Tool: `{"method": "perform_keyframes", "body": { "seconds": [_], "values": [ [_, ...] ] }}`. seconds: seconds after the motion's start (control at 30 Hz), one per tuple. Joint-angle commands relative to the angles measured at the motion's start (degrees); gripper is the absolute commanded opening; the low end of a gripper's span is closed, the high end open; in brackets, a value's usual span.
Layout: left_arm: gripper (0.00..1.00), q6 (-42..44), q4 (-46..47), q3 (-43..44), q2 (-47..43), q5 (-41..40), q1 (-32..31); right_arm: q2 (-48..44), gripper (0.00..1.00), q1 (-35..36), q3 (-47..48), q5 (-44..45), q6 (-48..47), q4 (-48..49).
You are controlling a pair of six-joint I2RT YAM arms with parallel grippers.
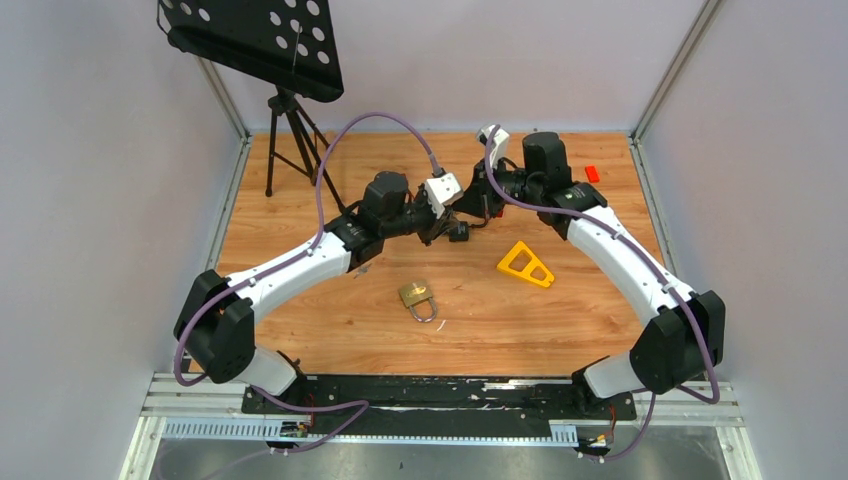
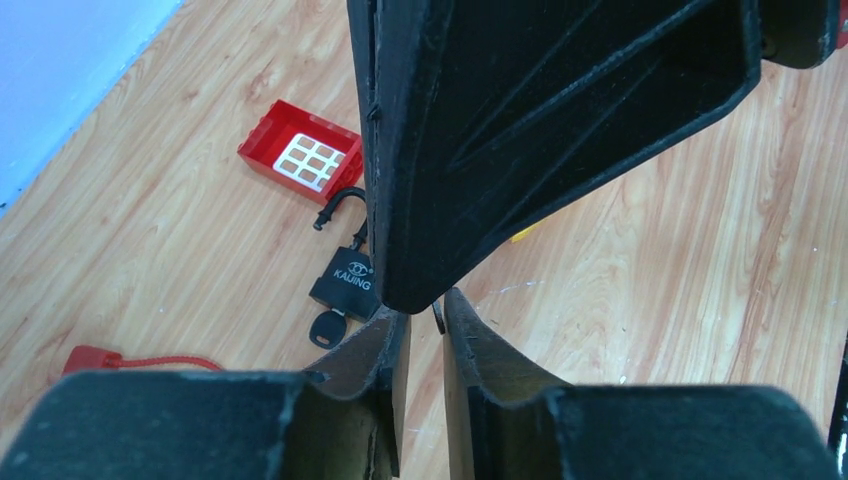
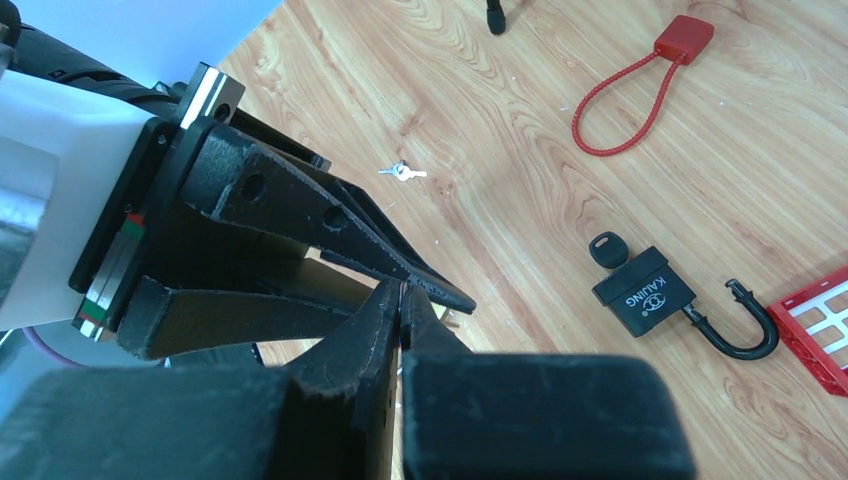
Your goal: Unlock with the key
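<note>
A black padlock (image 3: 645, 292) lies on the wooden table, its shackle swung open and a black-headed key (image 3: 603, 250) in its keyhole; the left wrist view shows the padlock (image 2: 345, 280) and key (image 2: 325, 327) too. A brass padlock (image 1: 418, 298) lies nearer the arms. A small silver key pair (image 3: 403, 172) rests on the wood. Both grippers meet tip to tip above the table. My right gripper (image 3: 402, 290) is shut, and whether it pinches anything is unclear. My left gripper (image 2: 428, 305) has a narrow gap, with a small dark piece at its tips.
A red box (image 2: 300, 155) sits just beyond the black padlock. A red cable seal (image 3: 640, 85) lies nearby. A yellow triangular frame (image 1: 525, 263) is at centre right. A black tripod stand (image 1: 285, 140) occupies the far left corner. Walls close three sides.
</note>
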Motion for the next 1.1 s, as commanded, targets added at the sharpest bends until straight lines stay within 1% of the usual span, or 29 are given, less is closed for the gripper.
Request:
{"method": "perform_keyframes", "body": {
  "seconds": [0.0,0.03,0.23,0.4,0.67,1.07],
  "values": [
    [0.22,-0.43,2.65,2.42,0.17,-0.19,-0.36,-1.43,0.0,-0.63,-0.52,-1.3,1.84,3.29],
    [0.2,-0.35,2.72,2.43,0.27,-0.19,-0.36,-1.6,0.0,-0.75,-0.75,-1.23,1.79,3.47],
    [0.0,0.28,1.77,2.56,0.12,-0.22,-0.4,-2.68,0.0,-2.21,-2.29,-1.19,2.18,4.18],
    [0.0,1.33,0.45,1.69,-0.93,0.69,-0.36,-3.79,0.0,-4.01,-3.9,-1.19,2.06,4.88],
    [0.0,2.86,-5.15,2.6,-1.26,5.26,-0.36,-5.05,0.0,-6.51,-6.66,-0.94,0.31,5.55],
    [0.0,3.53,-7.92,3.06,-2.27,9.53,-0.39,-7.23,0.0,-10.21,-9.74,-0.92,0.08,7.07]
  ]
}}
